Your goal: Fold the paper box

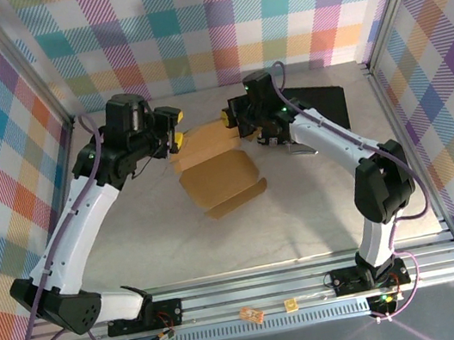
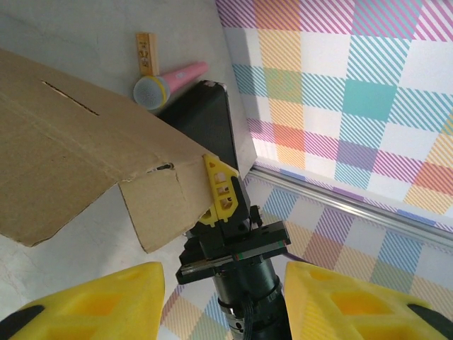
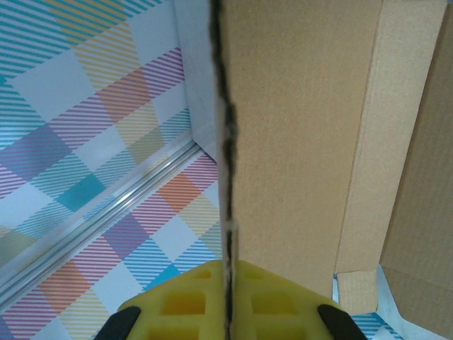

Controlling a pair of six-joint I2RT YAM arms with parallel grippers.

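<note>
The paper box (image 1: 221, 178) is brown corrugated cardboard, partly folded, lying mid-table with one panel raised toward the back. My right gripper (image 1: 232, 119) is shut on the raised panel's edge. In the right wrist view the yellow fingers (image 3: 191, 304) pinch the thin cardboard edge (image 3: 228, 177) between them, and the panel (image 3: 304, 142) stretches away to the right. My left gripper (image 1: 176, 135) hovers at the box's back left corner, open. In the left wrist view its fingers (image 2: 106, 297) stand wide apart below the cardboard (image 2: 71, 156), with the right gripper (image 2: 221, 190) clamped on the corner.
A black hard case (image 1: 320, 102) lies at the back right, behind the right arm. A pink toy microphone (image 2: 170, 79) and a small wooden block (image 2: 145, 53) lie near the case (image 2: 202, 120). Checked walls and aluminium rails enclose the table.
</note>
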